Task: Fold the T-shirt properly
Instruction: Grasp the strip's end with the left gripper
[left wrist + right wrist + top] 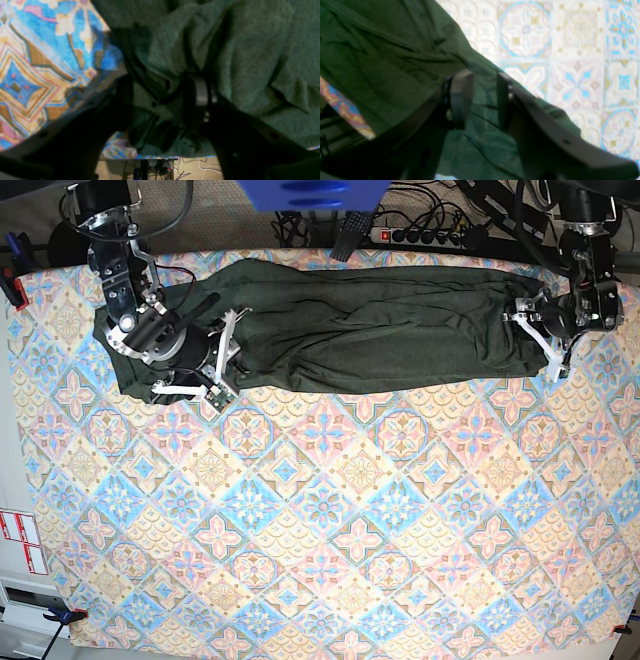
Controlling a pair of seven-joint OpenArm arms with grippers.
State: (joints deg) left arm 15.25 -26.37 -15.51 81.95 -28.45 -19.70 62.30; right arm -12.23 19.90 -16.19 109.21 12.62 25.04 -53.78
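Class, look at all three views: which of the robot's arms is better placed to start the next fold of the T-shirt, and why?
Neither clearly. The left gripper has bunched T-shirt fabric between its jaws at one end; the right gripper straddles an edge at the other. Probably both move together.

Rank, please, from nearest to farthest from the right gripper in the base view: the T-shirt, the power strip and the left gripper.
1. T-shirt: its end lies at the right gripper, on the view's left.
2. Power strip: beyond the table's top edge, right of centre.
3. Left gripper: at the shirt's far right end.
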